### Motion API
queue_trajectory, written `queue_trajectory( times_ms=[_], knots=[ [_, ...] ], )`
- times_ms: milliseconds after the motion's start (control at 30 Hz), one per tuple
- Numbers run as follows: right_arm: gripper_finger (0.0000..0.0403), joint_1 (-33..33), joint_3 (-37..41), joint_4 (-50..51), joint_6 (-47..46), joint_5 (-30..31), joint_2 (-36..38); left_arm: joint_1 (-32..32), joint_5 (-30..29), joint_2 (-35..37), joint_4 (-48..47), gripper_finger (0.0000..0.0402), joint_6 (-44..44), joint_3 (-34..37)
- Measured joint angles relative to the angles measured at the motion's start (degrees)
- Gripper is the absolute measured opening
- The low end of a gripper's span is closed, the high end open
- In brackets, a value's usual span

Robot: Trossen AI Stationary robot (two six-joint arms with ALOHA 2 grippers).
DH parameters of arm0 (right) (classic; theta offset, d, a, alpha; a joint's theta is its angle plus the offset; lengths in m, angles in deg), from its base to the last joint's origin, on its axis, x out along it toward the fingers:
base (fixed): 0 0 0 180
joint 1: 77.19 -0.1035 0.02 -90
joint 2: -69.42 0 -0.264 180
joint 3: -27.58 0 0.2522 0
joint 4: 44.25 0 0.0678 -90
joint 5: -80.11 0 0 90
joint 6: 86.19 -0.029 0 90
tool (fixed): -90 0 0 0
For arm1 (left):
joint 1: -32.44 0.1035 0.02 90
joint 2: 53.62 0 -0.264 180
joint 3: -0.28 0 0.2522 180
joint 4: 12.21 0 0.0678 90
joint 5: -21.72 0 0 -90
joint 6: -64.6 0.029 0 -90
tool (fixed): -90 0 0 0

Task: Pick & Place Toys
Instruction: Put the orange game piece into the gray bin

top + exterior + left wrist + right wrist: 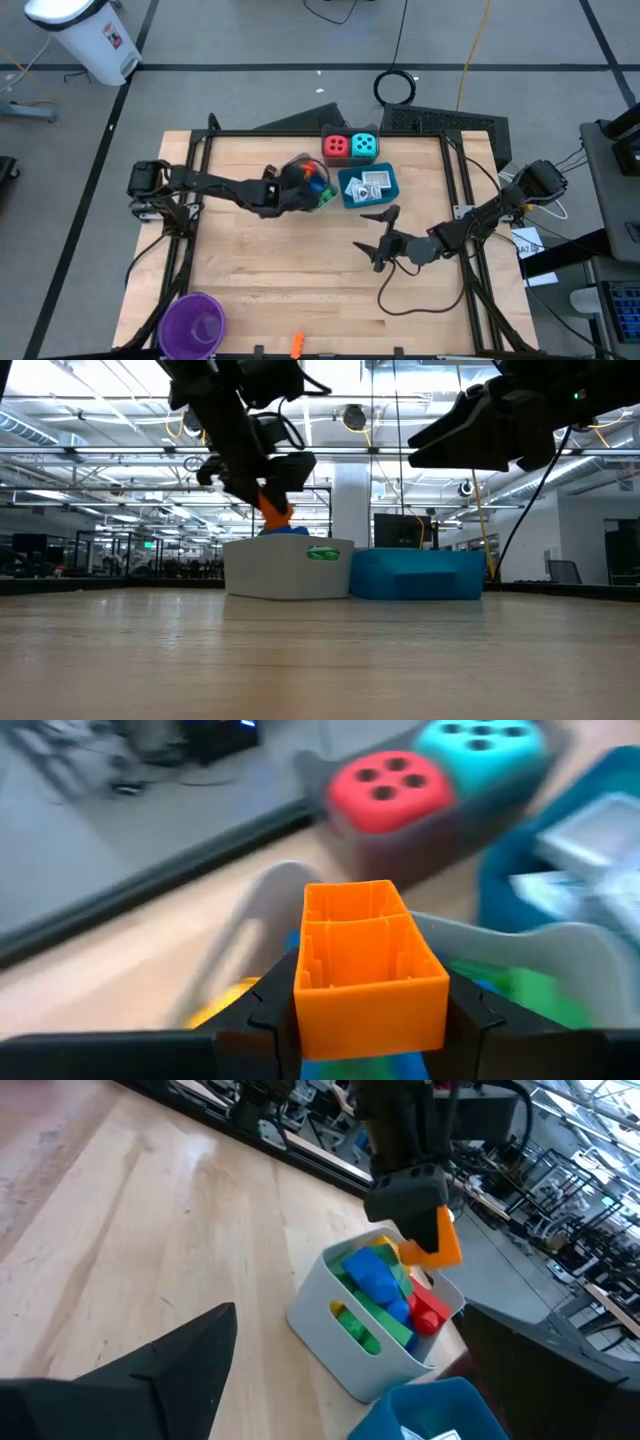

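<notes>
My left gripper [303, 184] reaches in from the table's left and is shut on an orange brick [370, 970], held just above a grey tray [365, 1355]. The tray is filled with blue, green, red and yellow bricks [380, 1285]. A red die [336, 146] and a cyan die [365, 146] sit side by side behind it. Beside the grey tray, a blue tray [389, 183] holds white packets [366, 187]. My right gripper [373, 230] hovers open over bare table, right of centre. Another orange brick [296, 345] lies at the near edge. My left gripper pinches the orange brick by two opposite side walls [300, 995] between its two fingers [265, 1020]. The fingers slant down from the table's left. The brick [440, 1245] sticks out past the fingertips, its hollow side toward the wrist camera, clear above the grey tray's bricks.
A purple cup [195, 322] stands at the near left corner. A dark frame [330, 133] borders the table's far, left and right edges. Bare wood [290, 265] stretches across the near half, with a cable [400, 300] trailing below my right arm.
</notes>
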Motion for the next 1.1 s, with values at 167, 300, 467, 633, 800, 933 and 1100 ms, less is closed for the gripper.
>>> queue_trajectory(
  times_ms=[167,300,467,633,800,933,1100],
  knots=[
    [0.0356,0.0,0.0,0.0,0.0,0.0,0.0,0.1,-3.6,0.0,-6.7,0.0143,-4.1,0.0],
    [0.0356,0.0,0.0,0.0,0.0,0.0,0.0,0.9,-3.6,0.0,-11.5,0.0143,-7.2,0.0],
    [0.0356,0.5,0.0,0.0,-2.1,-0.2,0.0,2.2,0.9,-1.1,-12.3,0.0143,-7.4,0.0],
    [0.0357,1.3,0.0,0.0,-3.0,-5.4,0.0,2.4,2.6,-1.8,-10.9,0.0209,-6.9,0.0],
    [0.0357,1.8,0.0,0.0,-4.0,-7.4,0.0,2.4,6.7,-1.0,-10.8,0.0342,-3.1,0.0],
    [0.0357,1.8,0.0,0.1,-4.0,-7.4,0.0,2.0,8.5,2.1,-10.6,0.0391,-2.5,0.0],
    [0.0357,1.8,0.0,0.5,-4.0,-7.4,0.0,-0.4,13.2,7.9,-10.3,0.0363,-2.6,0.0]
  ],
)
